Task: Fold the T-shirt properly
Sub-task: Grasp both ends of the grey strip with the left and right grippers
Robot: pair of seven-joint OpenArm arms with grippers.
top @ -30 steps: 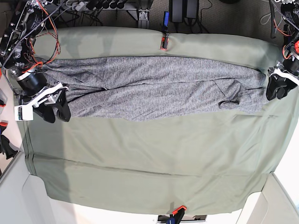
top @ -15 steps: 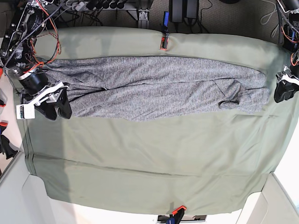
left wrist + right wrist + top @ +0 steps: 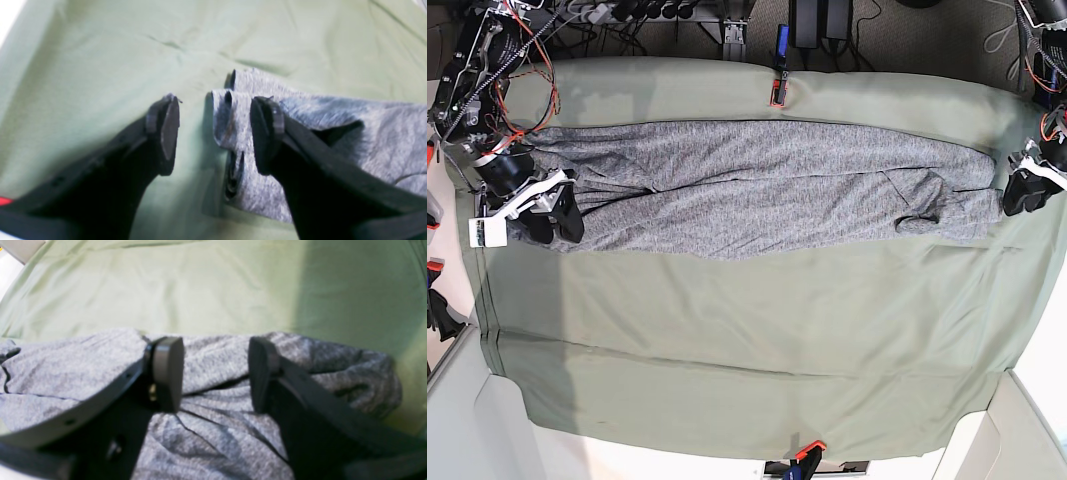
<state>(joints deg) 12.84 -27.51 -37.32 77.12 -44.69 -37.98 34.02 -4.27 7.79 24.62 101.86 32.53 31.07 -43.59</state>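
A sage-green cloth (image 3: pixel 757 340) drapes the whole surface under me, pinned by an orange clamp (image 3: pixel 778 91) at the far edge and another clamp (image 3: pixel 809 451) at the near edge; cables hang behind. My right arm partly hides the bunched end of the T-shirt (image 3: pixel 757 185), which lies folded into a long heather-grey band across the far half of the cloth, wrinkled, layered edges showing at one end. My left claw (image 3: pixel 213 128) hangs open, one finger over that layered end, gripping nothing. My right claw (image 3: pixel 215 373) hovers open above the bunched opposite end.
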